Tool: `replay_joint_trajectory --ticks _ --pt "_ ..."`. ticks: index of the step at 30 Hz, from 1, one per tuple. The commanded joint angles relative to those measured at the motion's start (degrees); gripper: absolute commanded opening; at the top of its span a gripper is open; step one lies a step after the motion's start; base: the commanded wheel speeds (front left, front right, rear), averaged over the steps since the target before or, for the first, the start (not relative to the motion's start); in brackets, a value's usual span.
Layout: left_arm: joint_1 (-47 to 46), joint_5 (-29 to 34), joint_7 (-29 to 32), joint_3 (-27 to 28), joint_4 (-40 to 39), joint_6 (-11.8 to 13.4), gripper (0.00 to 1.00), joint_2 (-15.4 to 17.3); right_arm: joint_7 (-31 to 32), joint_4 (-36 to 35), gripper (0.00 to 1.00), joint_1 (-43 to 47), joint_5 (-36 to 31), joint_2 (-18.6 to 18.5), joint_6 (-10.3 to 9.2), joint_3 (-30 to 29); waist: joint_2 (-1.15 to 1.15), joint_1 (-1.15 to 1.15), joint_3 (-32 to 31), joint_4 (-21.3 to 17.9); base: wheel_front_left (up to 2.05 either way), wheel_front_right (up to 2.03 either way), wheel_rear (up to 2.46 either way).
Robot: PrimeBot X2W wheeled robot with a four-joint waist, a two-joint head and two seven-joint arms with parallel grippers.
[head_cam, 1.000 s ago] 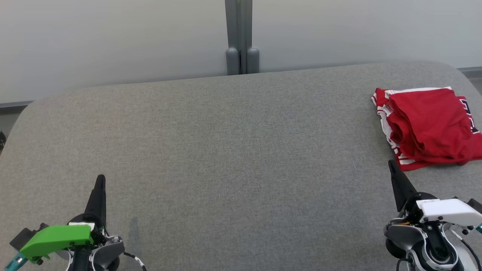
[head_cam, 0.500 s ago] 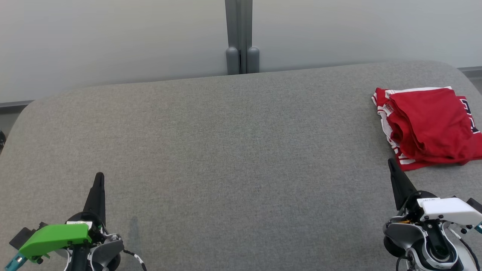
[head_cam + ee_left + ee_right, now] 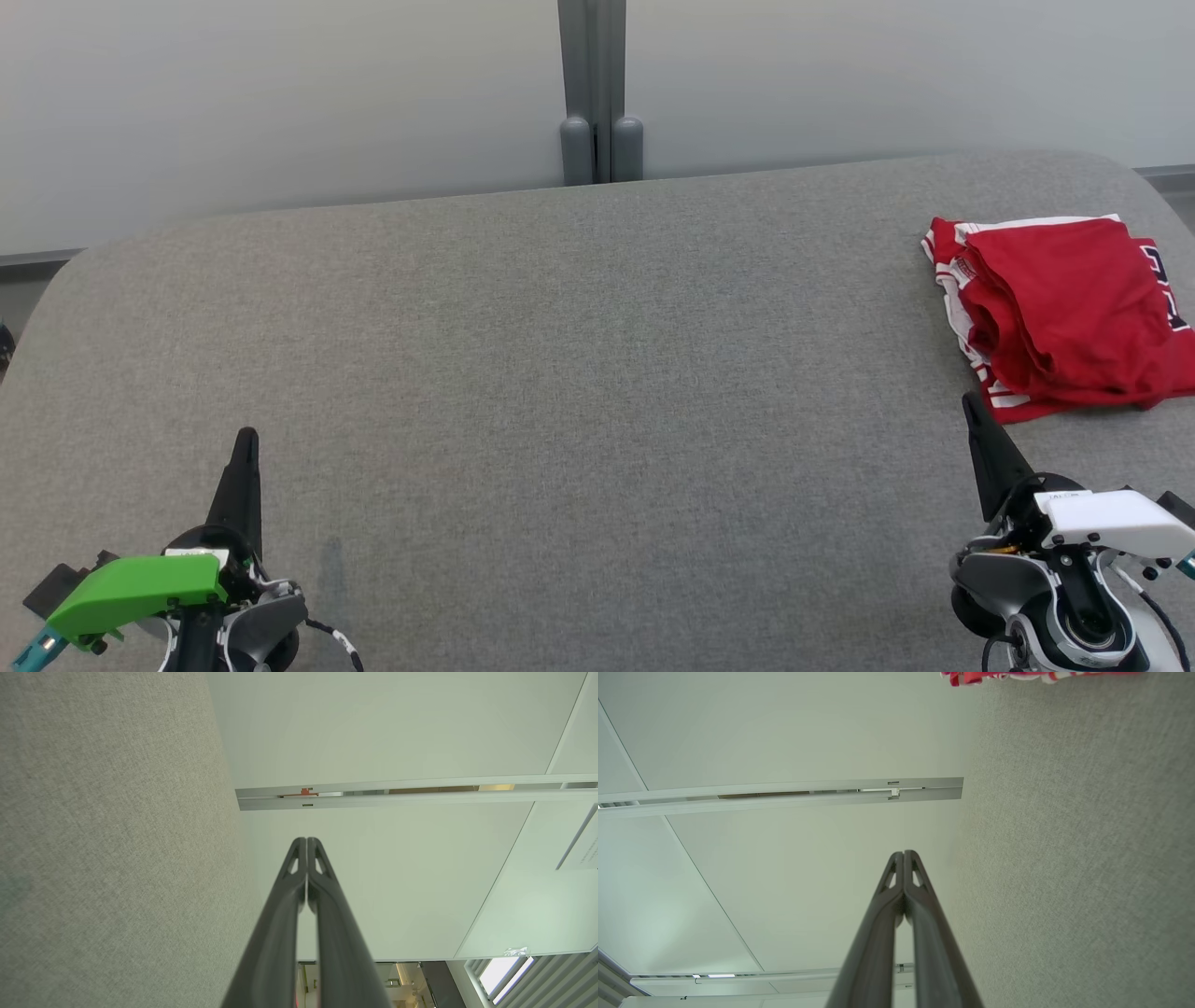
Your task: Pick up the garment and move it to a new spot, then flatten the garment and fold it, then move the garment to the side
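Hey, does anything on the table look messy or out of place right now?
Nothing serious. The red garment lies folded at the right side of the grey table, its top layer slightly rumpled. The left gripper and right gripper sit shut, not touching it.

Red garment (image 3: 1064,317) with white-striped trim on grey table (image 3: 560,373).

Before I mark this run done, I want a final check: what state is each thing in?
Red garment with white trim: folded, lying at the right side of the grey fabric-covered table, held by neither tool.
Left tool: shut, empty.
Right tool: shut, empty, close to the garment's near corner.
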Motion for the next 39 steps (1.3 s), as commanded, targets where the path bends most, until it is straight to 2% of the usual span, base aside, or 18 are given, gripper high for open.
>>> replay_joint_trajectory --ticks 1,39 --pt "-0.6 -0.2 0.2 0.1 0.0 -0.2 0.0 0.2 0.3 0.1 0.0 -0.4 0.1 0.0 0.04 -0.1 0.0 0.0 0.0 0.0 0.0 0.0 0.0" --pt "-0.6 -0.3 0.2 0.1 0.0 -0.2 0.0 0.2 0.4 0.1 0.0 -0.4 -0.2 0.2 0.04 -0.3 0.0 0.0 0.0 0.0 0.0 0.0 0.0"
